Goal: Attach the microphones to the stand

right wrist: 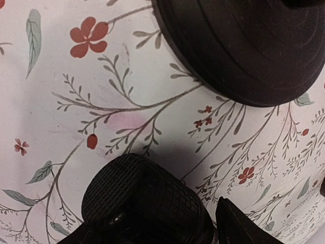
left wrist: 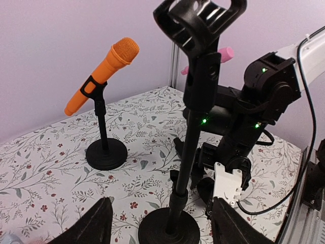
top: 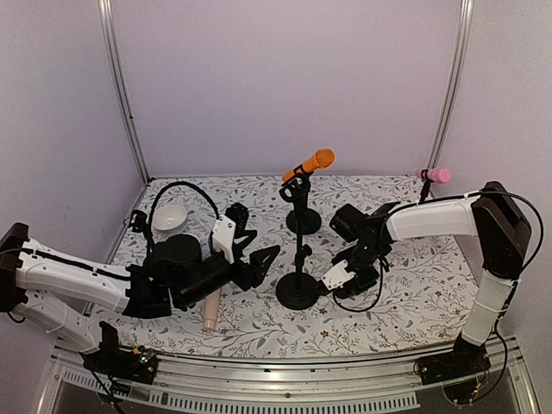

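on floral table (top: 259, 332), empty stand (top: 298, 259) base just beside right gripper (top: 330, 281): nudge could topple it. left gripper (top: 255, 250) spread, empty. black microphone (right wrist: 142, 198) head between right fingers, clamp state unclear; round head may slip.

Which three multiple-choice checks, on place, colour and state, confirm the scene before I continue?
1. The pale beige-pink stick microphone is: A lying on the floral tablecloth; B clipped in a stand; C standing upright.
2. The stick microphone clipped in the rear-centre black round-based stand is: A black; B orange; C blue.
3. The front black stand's clip is: A empty; B holding a microphone; C missing.
Answers: 1 A, it lies flat on the cloth; 2 B, its orange body shows in the clip; 3 A, the forked clip gapes with nothing in it.
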